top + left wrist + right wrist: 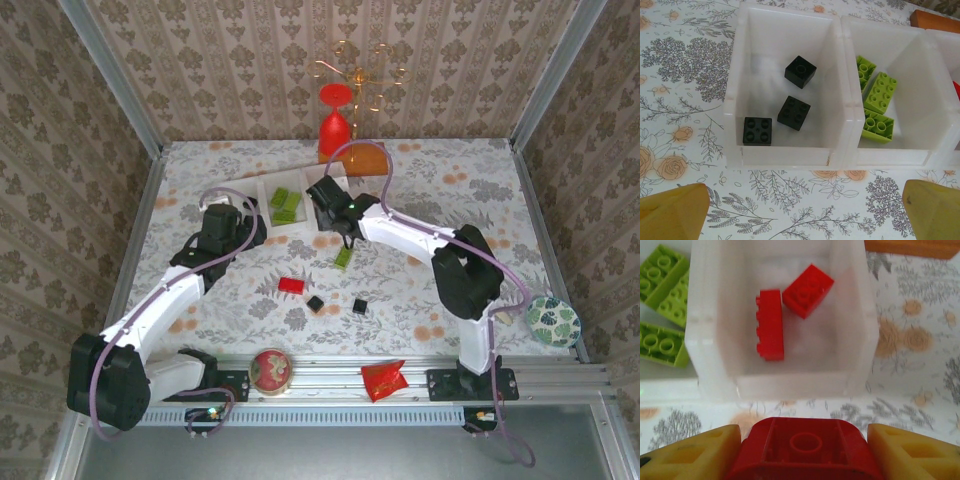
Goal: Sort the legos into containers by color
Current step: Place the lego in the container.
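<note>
The white tray [268,190] lies at the table's back middle. In the left wrist view its left compartment [737,100] holds three black legos [794,112] and the middle one three lime green legos [880,92]. My left gripper [800,215] hangs open just in front of the tray, nothing between its yellow fingers [672,212]. My right gripper [805,437] is shut on a red lego [805,450], underside up, just short of the right compartment [855,340], where two red legos [771,324] lie. A loose red lego [291,285], a green one [343,257] and two black ones [315,303] lie mid-table.
A tall red goblet [335,120] and an orange block [365,158] stand behind the tray. A round red tin [270,368] and a crinkled red packet [383,380] sit on the front rail. A patterned ball [553,320] rests at the right edge.
</note>
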